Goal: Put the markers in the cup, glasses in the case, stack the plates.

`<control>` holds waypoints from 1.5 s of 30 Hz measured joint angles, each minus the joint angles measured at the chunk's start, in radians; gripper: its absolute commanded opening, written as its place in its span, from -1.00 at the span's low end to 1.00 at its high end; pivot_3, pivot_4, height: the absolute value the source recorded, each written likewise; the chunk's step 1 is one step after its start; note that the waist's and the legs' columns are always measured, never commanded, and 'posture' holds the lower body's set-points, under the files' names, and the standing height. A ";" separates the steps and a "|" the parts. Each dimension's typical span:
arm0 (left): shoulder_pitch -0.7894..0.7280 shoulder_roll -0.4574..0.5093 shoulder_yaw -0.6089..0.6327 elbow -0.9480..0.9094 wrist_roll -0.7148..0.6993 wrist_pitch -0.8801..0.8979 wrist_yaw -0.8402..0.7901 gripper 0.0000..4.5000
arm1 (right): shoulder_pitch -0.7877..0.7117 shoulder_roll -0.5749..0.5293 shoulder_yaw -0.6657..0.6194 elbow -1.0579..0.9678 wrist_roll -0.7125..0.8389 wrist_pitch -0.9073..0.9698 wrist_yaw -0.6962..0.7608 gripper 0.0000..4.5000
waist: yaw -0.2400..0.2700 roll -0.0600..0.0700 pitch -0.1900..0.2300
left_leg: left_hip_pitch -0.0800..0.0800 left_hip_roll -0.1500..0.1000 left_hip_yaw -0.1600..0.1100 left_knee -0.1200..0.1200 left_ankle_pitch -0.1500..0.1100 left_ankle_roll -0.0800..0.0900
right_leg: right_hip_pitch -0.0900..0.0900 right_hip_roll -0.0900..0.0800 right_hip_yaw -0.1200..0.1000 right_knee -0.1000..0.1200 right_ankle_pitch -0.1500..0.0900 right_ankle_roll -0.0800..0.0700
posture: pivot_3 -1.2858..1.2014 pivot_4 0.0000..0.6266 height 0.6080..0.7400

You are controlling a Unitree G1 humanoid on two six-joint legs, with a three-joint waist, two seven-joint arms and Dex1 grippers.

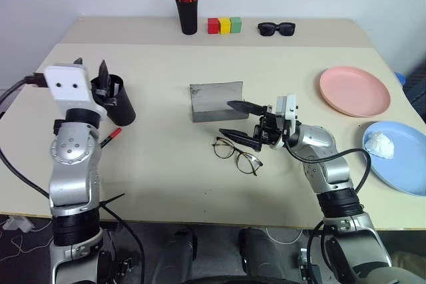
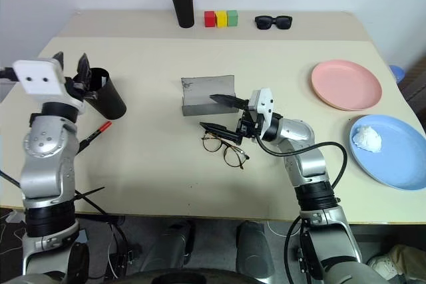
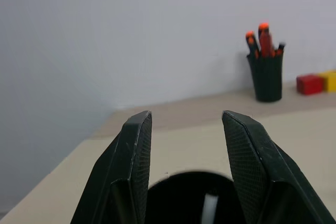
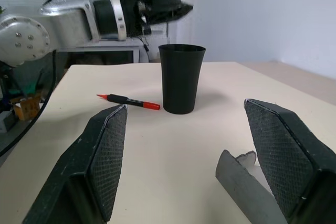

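At the left of the head view, the left gripper (image 1: 102,73) hangs just above the mouth of the black cup (image 1: 117,102), its two black fingers (image 3: 135,150) parted with nothing between them. Below the cup, a red-capped marker (image 1: 110,136) lies flat on the beige table (image 1: 166,177), partly hidden behind the left arm. At the upper middle, by the far edge, stands a black pen holder (image 1: 188,12) filled with orange-red pens, then red, yellow and green blocks (image 1: 223,26) in a row, then black sunglasses (image 1: 276,28).

In the centre the grey case (image 1: 216,101) stands open. Just right of it the right gripper (image 1: 238,120) points toward picture left, its jaws spread wide and empty, the lower finger above the wire-framed glasses (image 1: 237,154), which lie on the table below the case. That finger does not touch the frame.

At the right, the pink plate (image 1: 354,90) lies in the upper right. The light blue plate (image 1: 399,157) lies below it, apart, bearing a white lump (image 1: 381,143).
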 measured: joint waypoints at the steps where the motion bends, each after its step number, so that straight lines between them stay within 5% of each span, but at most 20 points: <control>1: 0.019 0.006 0.021 -0.027 -0.038 0.018 -0.022 -0.06 | -0.002 0.000 0.001 0.002 -0.002 -0.001 0.001 0.62 | -0.002 0.000 0.000 | 0.000 0.000 0.000 0.000 0.000 0.000 | 0.000 0.000 0.000 0.000 0.000 0.000 | 0.03 -0.52 1.00; 8: 0.287 0.247 0.197 -0.185 -0.300 0.284 -0.273 -0.06 | -0.008 0.000 0.006 0.041 -0.011 -0.022 0.016 0.62 | -0.019 0.000 0.000 | 0.000 0.000 0.000 0.000 0.000 -0.001 | -0.001 0.001 0.000 0.003 0.000 -0.001 | 0.03 -0.52 1.00; 15: 0.449 0.586 0.289 -0.097 -0.425 0.479 -0.588 -0.06 | -0.011 0.006 0.007 0.070 -0.013 -0.037 0.031 0.62 | -0.025 0.001 0.001 | 0.001 0.001 0.000 -0.001 0.001 -0.001 | -0.002 0.002 0.001 0.005 -0.001 -0.001 | 0.03 -0.52 1.00; 24: 0.486 0.897 0.166 0.213 -0.316 0.523 -0.815 -0.06 | -0.010 0.028 0.014 0.095 -0.022 -0.056 0.032 0.62 | -0.024 0.001 0.001 | 0.001 0.002 0.000 -0.003 0.001 -0.001 | -0.007 0.002 0.001 0.012 -0.003 -0.004 | 0.03 -0.52 1.00; 28: 0.386 0.934 0.029 0.300 -0.263 0.513 -0.843 -0.06 | -0.003 0.029 0.012 0.093 -0.025 -0.065 0.031 0.62 | -0.022 0.001 0.001 | 0.000 0.002 0.000 -0.003 0.001 -0.002 | -0.008 0.002 0.001 0.012 -0.003 -0.004 | 0.03 -0.52 1.00; 36: -0.120 0.912 -0.357 0.433 -0.141 0.598 -0.885 -0.06 | 0.039 0.031 0.013 0.080 -0.033 -0.066 0.016 0.62 | -0.029 0.000 0.001 | 0.000 0.002 0.000 -0.003 0.002 -0.003 | -0.008 0.003 0.002 0.014 -0.002 -0.004 | 0.03 -0.52 1.00; 45: -0.242 0.877 -0.570 0.506 -0.055 0.635 -0.999 -0.06 | 0.061 0.013 0.010 0.058 -0.033 -0.063 -0.001 0.62 | -0.048 0.000 0.001 | 0.000 0.002 0.000 -0.003 0.002 -0.003 | -0.009 0.004 0.002 0.015 -0.003 -0.004 | 0.03 -0.52 1.00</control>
